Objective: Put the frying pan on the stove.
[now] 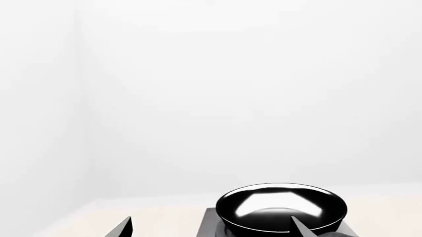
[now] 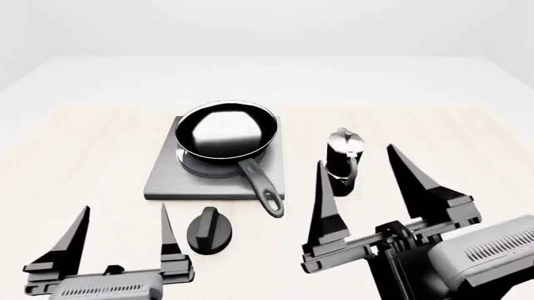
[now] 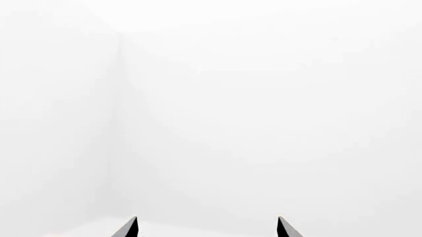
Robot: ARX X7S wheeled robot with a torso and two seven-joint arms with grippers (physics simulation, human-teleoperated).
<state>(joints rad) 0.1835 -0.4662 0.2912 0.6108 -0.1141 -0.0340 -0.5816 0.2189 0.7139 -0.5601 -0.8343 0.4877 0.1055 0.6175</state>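
**Pan on stove, both pincers released and clear**

Room was plain white walls, no other detail visible. The surface [image 2: 75,162] was pale wood-toned, wide, carrying everything.

The stove [image 2: 162,181] sat left of centre, mid-depth. The frying pan [image 2: 225,130] rested on its burner rings, toward the far side of the slab, roughly centred over the burner. Its handle ran toward the near right, the loop end overhanging the stove's near edge. Judgement: placement looks done, the pan was supported by the stove alone.

The moka pot [image 2: 344,157] stood upright to the right of the stove, apart from it. The knob [image 2: 207,230] lay just near of the stove's front edge, close to the handle loop but not touching.

The right pincer [image 2: 379,181] was spread wide, holding nothing, near the moka pot. The left pincer [image 2: 124,234] was likewise spread and empty, near left, well short of the stove. Probably parked back so nothing nudges the pan.
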